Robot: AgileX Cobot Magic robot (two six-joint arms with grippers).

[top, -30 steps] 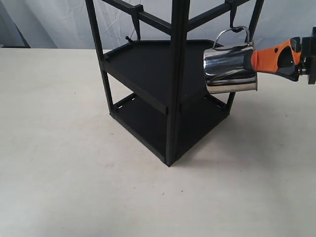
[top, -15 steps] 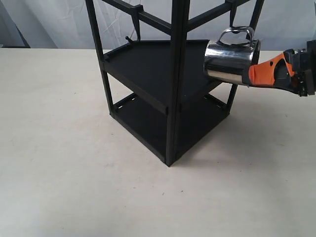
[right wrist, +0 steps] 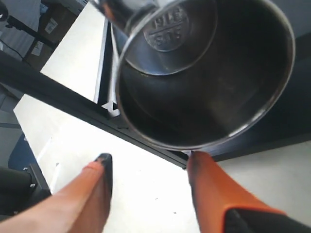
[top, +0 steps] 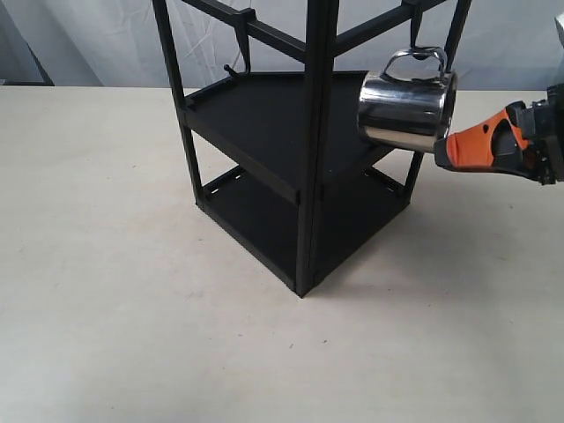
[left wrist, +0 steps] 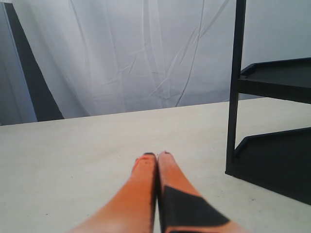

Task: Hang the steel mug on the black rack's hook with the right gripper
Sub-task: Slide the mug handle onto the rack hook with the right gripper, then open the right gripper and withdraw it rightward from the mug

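The steel mug (top: pixel 405 107) hangs tilted by its looped handle from the hook (top: pixel 415 32) on the black rack's (top: pixel 313 176) top bar, its mouth turned toward the right. My right gripper (top: pixel 446 152) sits just below and right of the mug's rim, open and holding nothing. In the right wrist view the mug's dark inside (right wrist: pixel 204 73) fills the space above the right gripper (right wrist: pixel 149 158), and one orange fingertip (right wrist: pixel 197 162) is at the rim. The left gripper (left wrist: pixel 158 155) is shut and empty, high over the table, with a rack post (left wrist: pixel 235 97) to one side.
The rack's two flat tiers (top: pixel 264 115) and front post stand mid-table on the pale tabletop (top: pixel 132 308). A second black hook (top: pixel 240 48) hangs from the other top bar. A white curtain forms the backdrop.
The right gripper let go of the mug and sank a little. The mug stayed tilted and now hangs by its handle on the hook.
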